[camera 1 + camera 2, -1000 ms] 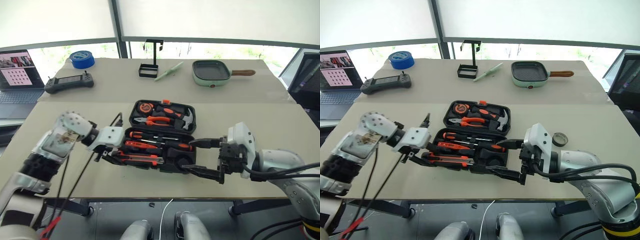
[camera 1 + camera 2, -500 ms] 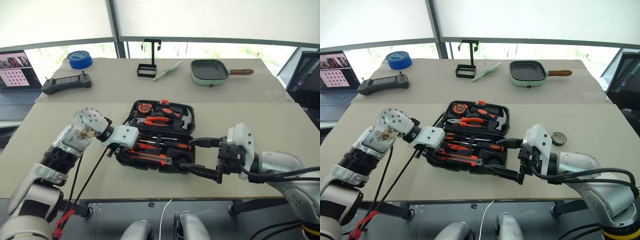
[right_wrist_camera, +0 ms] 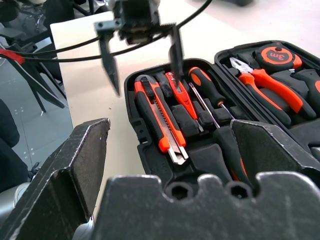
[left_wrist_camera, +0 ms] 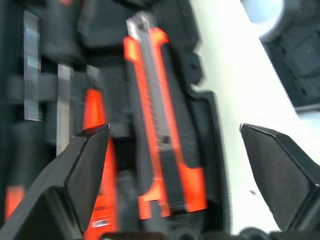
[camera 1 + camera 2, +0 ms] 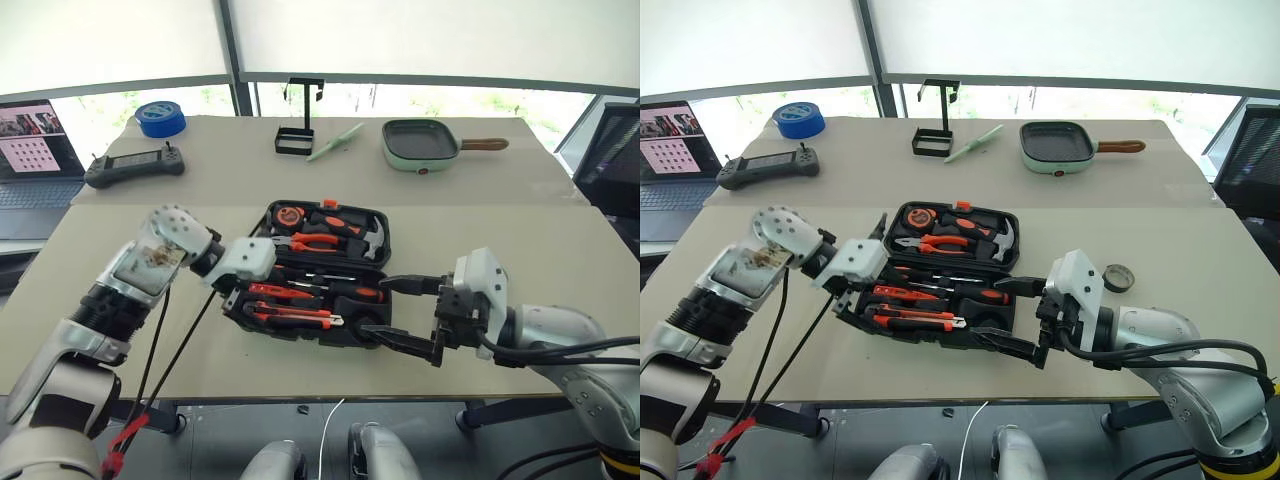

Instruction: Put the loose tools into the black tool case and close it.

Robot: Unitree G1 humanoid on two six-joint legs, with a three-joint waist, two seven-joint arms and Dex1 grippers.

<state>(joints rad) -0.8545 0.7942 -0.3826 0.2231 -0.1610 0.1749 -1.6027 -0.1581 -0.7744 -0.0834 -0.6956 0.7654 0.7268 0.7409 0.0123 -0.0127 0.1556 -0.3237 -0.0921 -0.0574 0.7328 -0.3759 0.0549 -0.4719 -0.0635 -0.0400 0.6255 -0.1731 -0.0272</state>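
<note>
Right gripper hangs low over the table's near edge with its two black fingers spread wide and nothing between them, level with the right end of the black tool case; the lower finger sits by the case's near right corner and the upper one reaches toward the right end of the near half. Left gripper hovers at the opposite, left end of the case, its fingers standing apart and empty, angled down over the near half. That case lies open on the near table, roughly midway along its width, hinge running left to right. In its near half, closest to the near edge, lies the black-and-orange utility knife, seated lengthwise in a moulded recess. Just behind it lies a slim orange screwdriver, then a black-and-orange-handled screwdriver, all running parallel. The far half holds orange-handled pliers, a hammer at its right end and a round orange-and-black tape measure at its left. A small grey tape roll rests on the table to the right of the case, well apart from it. On the far table stand a game controller and a blue tape roll toward the left, a black stand near the middle, and a green pan toward the right.
</note>
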